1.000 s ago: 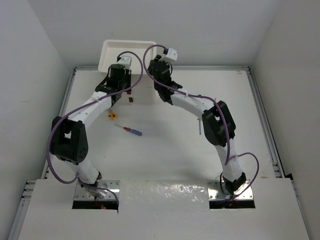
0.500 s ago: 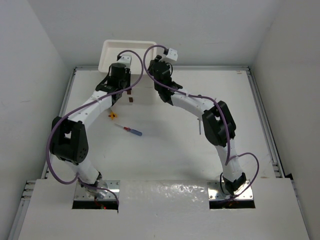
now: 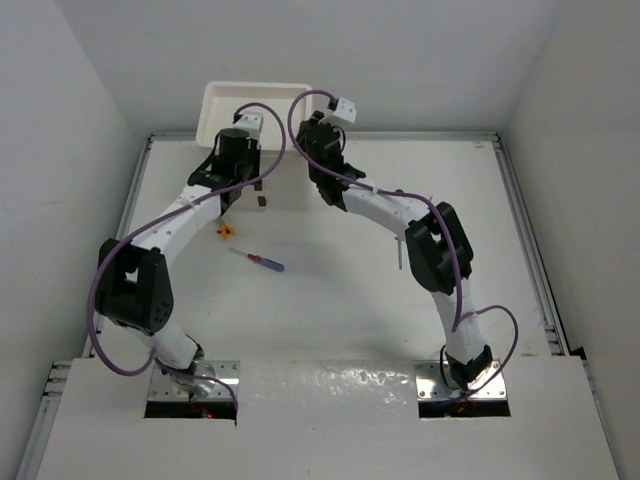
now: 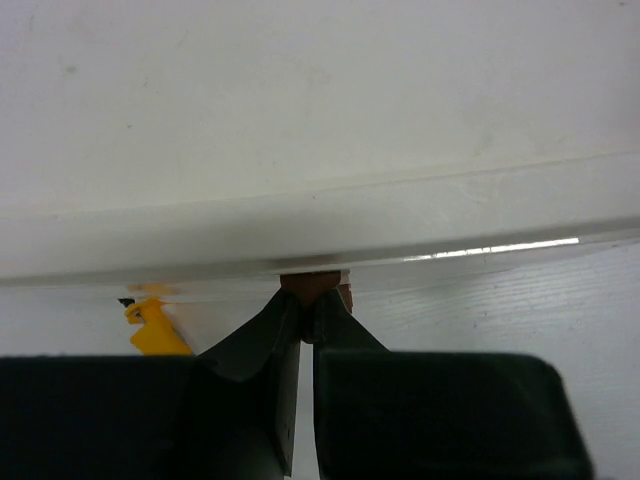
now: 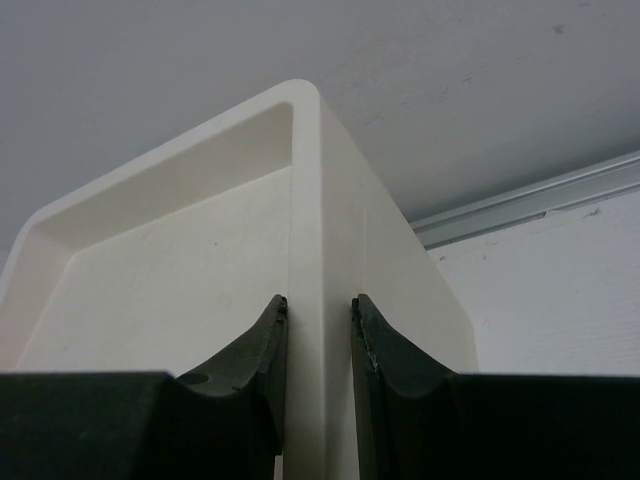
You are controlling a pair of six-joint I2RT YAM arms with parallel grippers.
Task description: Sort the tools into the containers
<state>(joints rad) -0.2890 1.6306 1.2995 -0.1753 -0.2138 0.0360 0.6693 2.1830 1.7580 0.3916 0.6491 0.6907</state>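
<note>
We see the left claw (image 4: 308,310) closed on a small brown drawer handle (image 4: 312,285) at the front face of the white boxy plastic drawer unit (image 3: 212,110). Its two fingers are pressed almost together around the knob. The handle lies straight ahead of this claw. We judge that the drawer slides out along the same line, back toward the arm bases, so a pull along the claw's own axis should open it.

The right claw (image 5: 320,315) is clamped across the upright rim wall of the unit's recessed tray top, one finger inside and one outside. We judge that this braces the box against the pull.

The tools lie on the white bench (image 3: 340,290), on the near side of the unit. A small yellow-orange object (image 3: 226,232) sits just beside the left arm. A thin blue-and-red screwdriver (image 3: 258,261) lies a little nearer the bases, its long axis slanting from far-left to near-right. Both are closer to the left arm than to the right. They also lie in the general direction the drawer would travel, though we cannot tell whether it would reach them.
</note>
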